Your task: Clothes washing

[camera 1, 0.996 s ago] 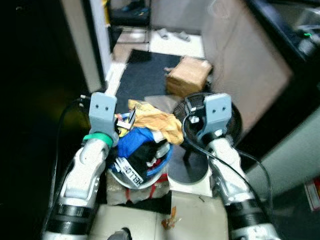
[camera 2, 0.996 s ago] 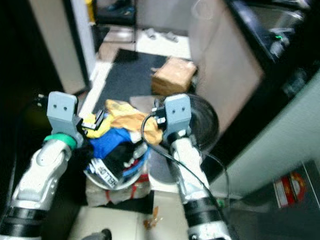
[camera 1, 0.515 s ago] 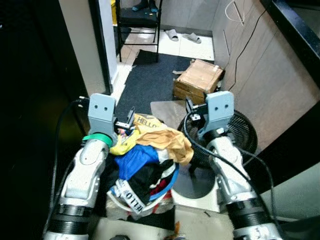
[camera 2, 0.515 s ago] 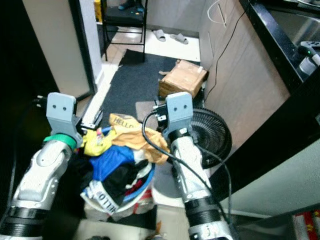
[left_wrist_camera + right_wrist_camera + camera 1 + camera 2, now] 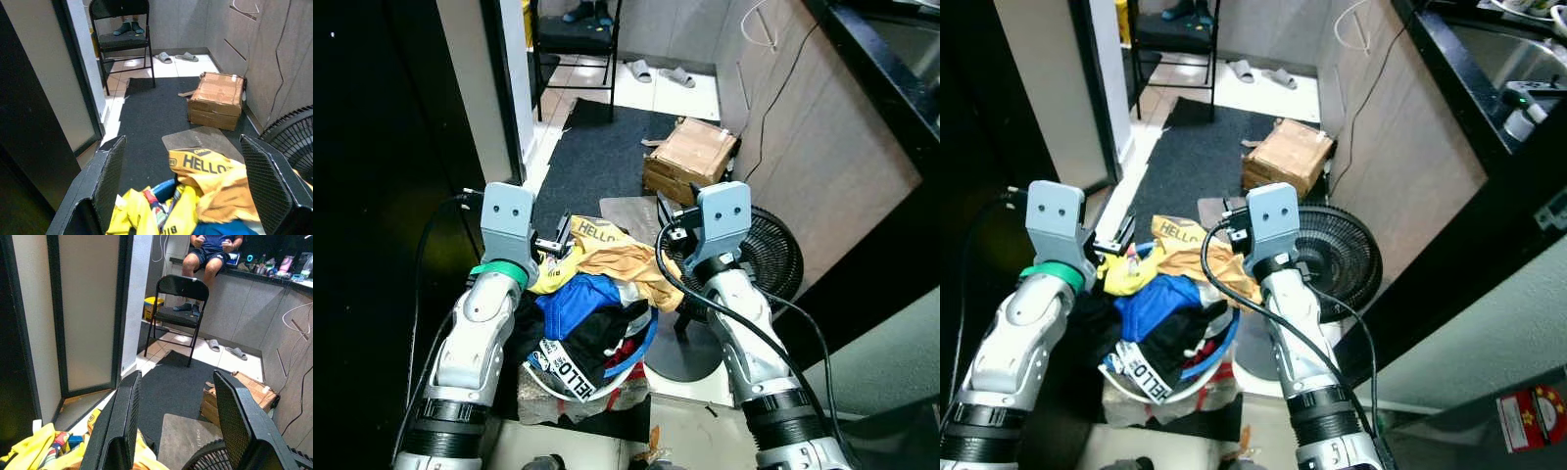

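Observation:
A round basket [image 5: 599,378] with a white and blue rim sits low between my arms, heaped with clothes: a blue garment [image 5: 579,297], a yellow one [image 5: 551,280], black pieces, and an orange cloth [image 5: 625,257] printed "HELLO". My left gripper [image 5: 556,237] hangs over the pile's left edge. In the left wrist view its fingers [image 5: 110,171] stand wide apart above the yellow and orange cloth [image 5: 215,181], holding nothing. At the pile's right edge is my right gripper [image 5: 672,235]. It is open too, its fingers [image 5: 124,416] spread above the clothes.
A black floor fan [image 5: 770,260] stands just right of the basket. Ahead lie a dark mat [image 5: 597,157] and a cardboard box [image 5: 691,160]. Further on are slippers [image 5: 652,70] and a folding chair [image 5: 177,298]. A person [image 5: 208,249] sits on a counter. A door frame [image 5: 475,98] stands on the left.
The whole picture has shifted and sharpened, so the camera moved. Both grippers keep their places at the sides of the clothes pile.

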`<state>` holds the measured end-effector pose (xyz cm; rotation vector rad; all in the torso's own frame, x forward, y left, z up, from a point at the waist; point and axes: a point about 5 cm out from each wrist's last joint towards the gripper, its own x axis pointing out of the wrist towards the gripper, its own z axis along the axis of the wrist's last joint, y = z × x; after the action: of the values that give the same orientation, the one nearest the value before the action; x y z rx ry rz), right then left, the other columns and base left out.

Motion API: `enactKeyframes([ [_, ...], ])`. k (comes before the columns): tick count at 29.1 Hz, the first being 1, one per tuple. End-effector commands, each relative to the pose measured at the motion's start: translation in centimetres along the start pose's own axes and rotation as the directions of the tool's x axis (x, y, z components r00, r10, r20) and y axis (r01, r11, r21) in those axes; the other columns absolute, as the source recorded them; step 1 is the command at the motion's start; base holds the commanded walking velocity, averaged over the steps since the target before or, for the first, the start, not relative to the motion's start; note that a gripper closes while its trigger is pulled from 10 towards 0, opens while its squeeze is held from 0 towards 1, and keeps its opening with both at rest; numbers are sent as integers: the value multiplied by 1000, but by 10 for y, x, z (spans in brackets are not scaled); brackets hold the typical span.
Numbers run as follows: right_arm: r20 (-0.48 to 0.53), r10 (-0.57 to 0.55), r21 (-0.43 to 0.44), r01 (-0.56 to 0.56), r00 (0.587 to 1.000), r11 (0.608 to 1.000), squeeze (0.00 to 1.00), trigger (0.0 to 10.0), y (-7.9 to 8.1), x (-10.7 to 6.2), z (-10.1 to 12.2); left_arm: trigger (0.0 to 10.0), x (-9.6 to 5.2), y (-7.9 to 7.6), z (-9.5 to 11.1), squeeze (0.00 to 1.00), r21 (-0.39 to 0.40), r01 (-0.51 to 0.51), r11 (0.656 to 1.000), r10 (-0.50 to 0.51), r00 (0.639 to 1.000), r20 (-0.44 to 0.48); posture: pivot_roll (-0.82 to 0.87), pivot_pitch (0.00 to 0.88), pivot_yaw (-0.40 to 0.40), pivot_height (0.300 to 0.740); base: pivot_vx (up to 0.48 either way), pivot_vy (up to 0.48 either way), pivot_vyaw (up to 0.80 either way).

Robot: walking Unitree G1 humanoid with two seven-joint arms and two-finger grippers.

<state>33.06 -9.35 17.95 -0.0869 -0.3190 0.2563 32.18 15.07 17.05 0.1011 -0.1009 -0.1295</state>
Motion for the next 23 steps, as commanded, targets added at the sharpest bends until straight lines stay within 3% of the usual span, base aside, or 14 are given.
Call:
enactKeyframes([
  [1,-30,0,-4,0,1000,1000,0,10000,-1,-3,-6,10000,-2,-3,-9,0,2,10,1000,-10,999,-35,31,49,-25,740,0,0,0],
  [11,-41,1,-7,-1,999,1000,0,10000,-2,-2,-8,10000,-6,-5,-16,0,-4,14,1000,-14,998,-57,29,55,-27,740,0,0,0],
  [13,-83,-17,29,20,996,999,0,10000,-4,1,-16,10000,-9,-7,-22,0,20,40,999,-38,995,-91,48,59,-11,740,0,0,0],
  [16,-142,-37,0,38,989,999,0,10000,-10,5,-26,10000,-10,-7,-30,0,54,70,996,-62,988,-143,55,67,4,740,0,0,0],
  [21,-189,-58,-21,55,980,998,0,10000,-19,8,-32,10000,-11,-2,-39,0,29,71,997,-63,975,-212,46,80,19,740,0,0,0],
  [23,-223,-80,-11,79,971,997,0,10000,-28,9,-37,10000,-7,7,-45,0,-2,18,1000,-18,966,-258,25,113,40,740,0,0,0],
])
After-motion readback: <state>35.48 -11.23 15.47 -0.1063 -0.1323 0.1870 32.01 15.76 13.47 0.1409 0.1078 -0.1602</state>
